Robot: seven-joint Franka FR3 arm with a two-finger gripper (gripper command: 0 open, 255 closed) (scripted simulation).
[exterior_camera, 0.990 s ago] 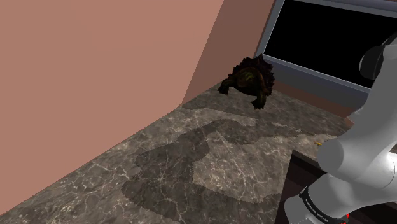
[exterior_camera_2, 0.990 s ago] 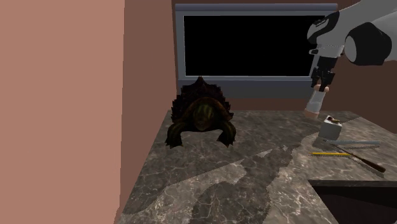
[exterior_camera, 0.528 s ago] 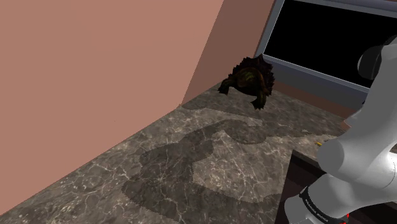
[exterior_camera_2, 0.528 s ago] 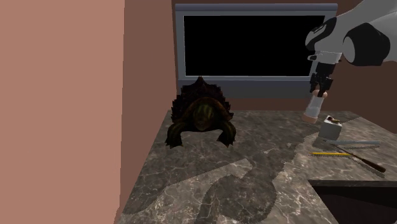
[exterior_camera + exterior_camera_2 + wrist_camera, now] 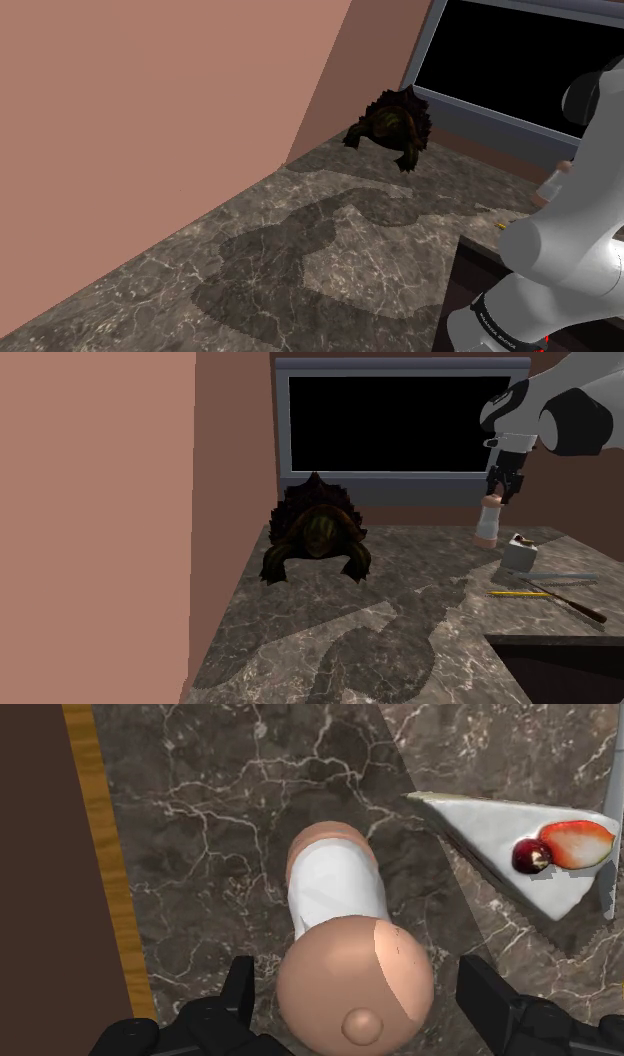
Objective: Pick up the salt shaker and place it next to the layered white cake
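Dark veined marble formed the table [image 5: 330, 622], which ran back to a reddish-brown wall [image 5: 100, 502] and a grey window frame [image 5: 400, 366] around a black area [image 5: 390, 422].

The hand [image 5: 501, 485] hung just above the salt shaker [image 5: 487, 520], pointing straight down at it. In the wrist view its fingers [image 5: 241, 987] stood apart, one on each side of the shaker's rounded pinkish cap, with a gap of marble showing on both sides, so nothing was clasped. The shaker, with a white band between pinkish ends, appeared to stand upright on the table under the hand, its base on the marble as far as the second exterior view showed.

Just beside it lay the cake [image 5: 505, 854], a white wedge topped with a strawberry slice and a dark cherry. It sat near the shaker but did not touch it.

Farther out, a yellow pencil [image 5: 520, 594] lay on the table in front of the cake, and a dark turtle [image 5: 315, 532] sat well apart, toward the wall.

Judging by this layout, the pick and the carry looked complete, and the shaker sat where the task wanted it. What seemed to remain was lifting the open hand straight up without brushing the cap, since the tall, narrow shaker would probably tip from a light knock.
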